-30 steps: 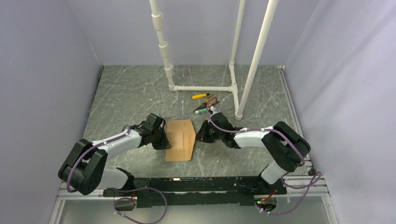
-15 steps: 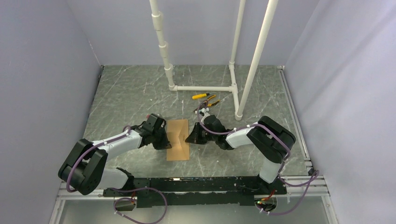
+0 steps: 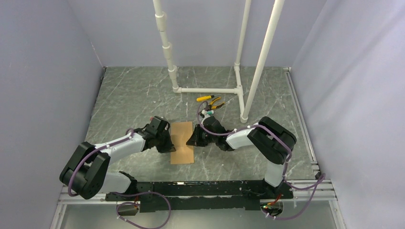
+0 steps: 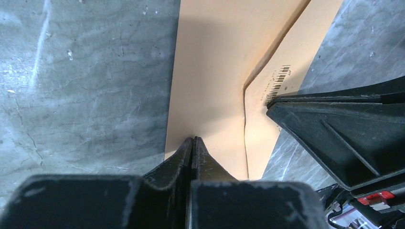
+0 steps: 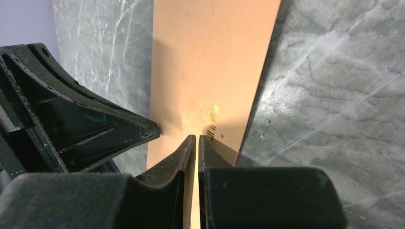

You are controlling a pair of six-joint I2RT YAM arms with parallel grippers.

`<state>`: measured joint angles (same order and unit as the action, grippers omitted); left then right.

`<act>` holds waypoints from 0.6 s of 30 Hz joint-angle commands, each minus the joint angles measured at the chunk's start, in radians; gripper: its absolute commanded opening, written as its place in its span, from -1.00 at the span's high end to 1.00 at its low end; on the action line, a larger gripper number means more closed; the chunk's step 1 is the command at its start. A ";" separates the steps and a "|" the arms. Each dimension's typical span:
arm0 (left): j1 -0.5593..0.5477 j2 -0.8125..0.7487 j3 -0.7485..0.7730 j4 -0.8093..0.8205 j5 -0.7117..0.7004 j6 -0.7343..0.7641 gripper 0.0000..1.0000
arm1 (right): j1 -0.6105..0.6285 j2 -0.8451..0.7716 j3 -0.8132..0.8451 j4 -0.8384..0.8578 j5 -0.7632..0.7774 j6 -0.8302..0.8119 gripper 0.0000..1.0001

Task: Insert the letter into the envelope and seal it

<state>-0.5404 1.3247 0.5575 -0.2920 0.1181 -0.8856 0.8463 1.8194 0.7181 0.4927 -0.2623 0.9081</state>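
The kraft-brown envelope (image 3: 182, 142) lies flat on the grey table between my two grippers. Its pointed flap, marked with a barcode, is folded over the body (image 4: 267, 86). My left gripper (image 3: 169, 145) is shut and empty, its tip (image 4: 193, 139) resting on the envelope's left edge. My right gripper (image 3: 191, 140) is nearly shut at the envelope's right edge (image 5: 197, 137), with its fingertips on top of the flap beside the barcode (image 5: 212, 114). No separate letter shows; it is hidden.
A white pipe frame (image 3: 205, 89) stands on the table behind the envelope. A yellow-handled tool (image 3: 206, 98) and pliers (image 3: 216, 103) lie just behind the right arm. Grey walls enclose the left, right and back.
My right gripper has moved left with the flap, folding it down from raised to flat over the envelope. The left gripper has stayed on the left edge.
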 commanded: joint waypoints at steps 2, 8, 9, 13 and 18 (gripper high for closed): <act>-0.006 0.000 0.001 0.011 0.002 0.014 0.88 | 0.005 0.011 0.037 -0.074 0.041 0.023 0.78; 0.058 0.010 0.026 0.215 0.204 0.064 0.88 | 0.005 0.004 0.044 -0.262 0.085 0.083 0.84; 0.066 0.021 0.031 0.252 0.232 0.064 0.88 | 0.004 0.010 0.044 -0.271 0.081 0.090 0.84; 0.077 0.078 0.065 0.387 0.298 0.057 0.86 | 0.002 0.017 0.049 -0.285 0.072 0.105 0.87; 0.081 0.196 0.098 0.459 0.326 0.068 0.89 | -0.006 0.022 0.055 -0.296 0.069 0.111 1.00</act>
<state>-0.4648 1.4540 0.6136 0.0444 0.3794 -0.8494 0.8459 1.8194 0.7792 0.3317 -0.2276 1.0233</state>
